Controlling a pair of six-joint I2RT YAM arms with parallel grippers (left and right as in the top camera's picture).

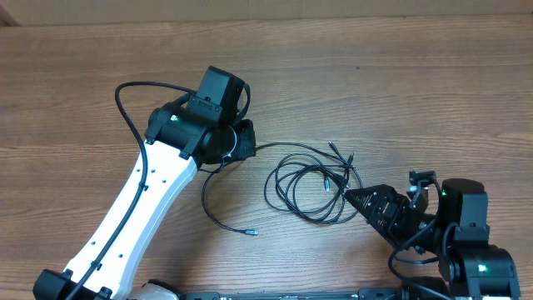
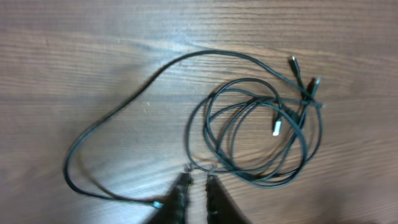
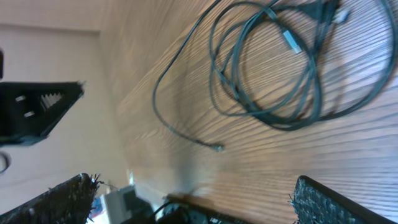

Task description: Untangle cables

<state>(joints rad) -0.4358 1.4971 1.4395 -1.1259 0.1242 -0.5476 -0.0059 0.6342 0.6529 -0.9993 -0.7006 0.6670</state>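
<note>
Several thin black cables [image 1: 312, 190] lie in a loose overlapping coil at the table's middle right, also seen in the left wrist view [image 2: 261, 130] and the right wrist view [image 3: 273, 68]. One long cable [image 2: 93, 134] swings out of the coil in a wide arc. It ends in a small plug [image 2: 158, 203] beside my left fingers [image 2: 180, 194]. My left gripper [image 2: 198, 180] hovers at the coil's near edge, its jaws almost closed. My right gripper [image 3: 199, 199] stands wide open and empty, right of the coil [image 1: 360, 198].
The white left arm [image 1: 133, 208] crosses the table's left front, with its thick black cable [image 1: 125, 104] arching beside it. The right arm's base [image 1: 466, 242] sits at the front right corner. Bare wooden tabletop [image 1: 375, 75] spreads behind the coil.
</note>
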